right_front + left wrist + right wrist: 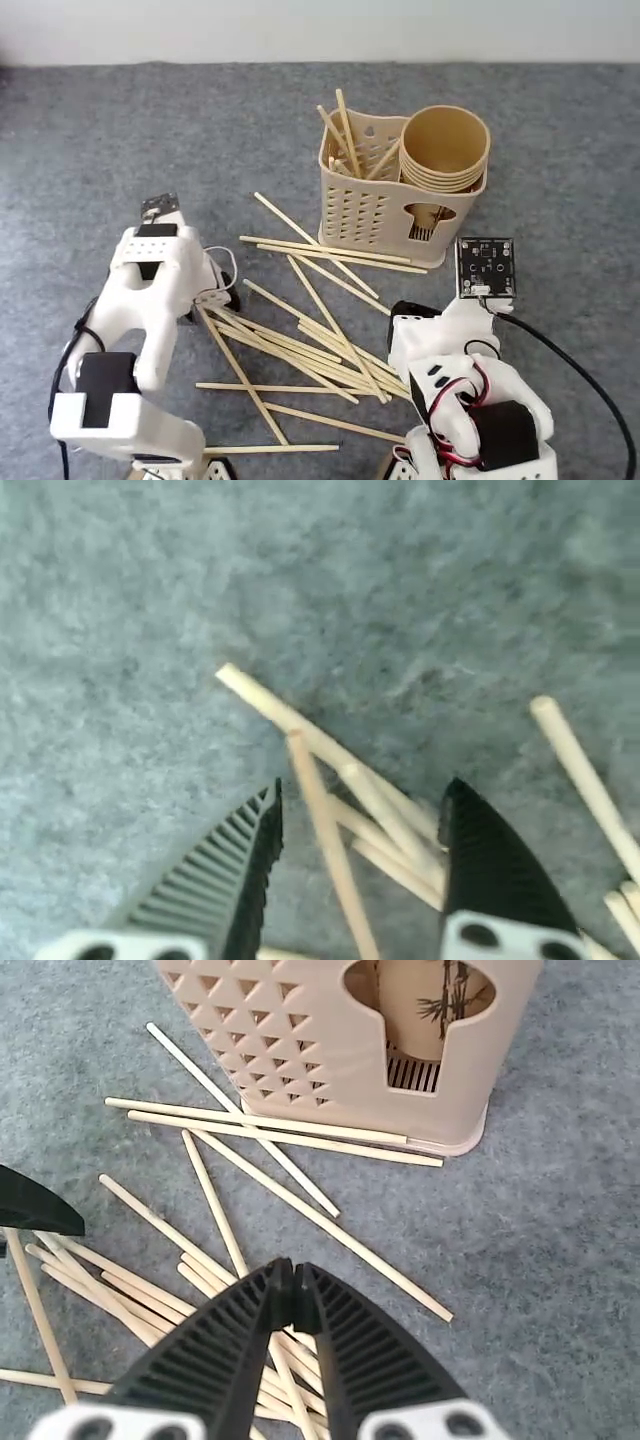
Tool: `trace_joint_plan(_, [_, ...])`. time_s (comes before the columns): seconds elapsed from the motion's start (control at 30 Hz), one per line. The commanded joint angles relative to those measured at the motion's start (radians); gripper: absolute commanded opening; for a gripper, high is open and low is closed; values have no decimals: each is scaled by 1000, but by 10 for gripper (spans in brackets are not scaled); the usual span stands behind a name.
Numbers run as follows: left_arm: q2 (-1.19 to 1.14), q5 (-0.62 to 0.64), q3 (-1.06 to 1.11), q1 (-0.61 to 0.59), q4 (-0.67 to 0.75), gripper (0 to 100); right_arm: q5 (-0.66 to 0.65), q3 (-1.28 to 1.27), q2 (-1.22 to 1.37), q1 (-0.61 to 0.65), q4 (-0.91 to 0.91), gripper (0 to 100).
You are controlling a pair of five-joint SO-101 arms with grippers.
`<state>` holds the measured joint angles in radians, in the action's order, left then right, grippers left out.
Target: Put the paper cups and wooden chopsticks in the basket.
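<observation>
A beige basket stands on the grey carpet. A stack of paper cups sits in one compartment and a few wooden chopsticks lean in the other. Several loose chopsticks lie scattered in front of it. My left gripper is open, low over the pile's left end, its fingers straddling several chopstick tips. My right gripper is shut and holds nothing, hovering above the pile's right side, short of the basket.
Grey carpet covers the whole table, with open room to the left of and behind the basket. A black finger of the left gripper appears in the right wrist view, beside the pile.
</observation>
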<state>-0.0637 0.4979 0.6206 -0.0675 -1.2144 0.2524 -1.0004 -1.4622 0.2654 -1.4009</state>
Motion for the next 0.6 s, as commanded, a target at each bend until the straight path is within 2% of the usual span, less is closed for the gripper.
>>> trace_joint_plan(0.0, [6,35,-27,52,9,147,8,5,18,-8,21,14])
trace_joint_plan(0.23, [6,35,-27,77,9,17,9,5,18,-12,21,14])
trace_joint_plan(0.57, [18,38,-88,124,-25,13,9,5,18,-12,21,14])
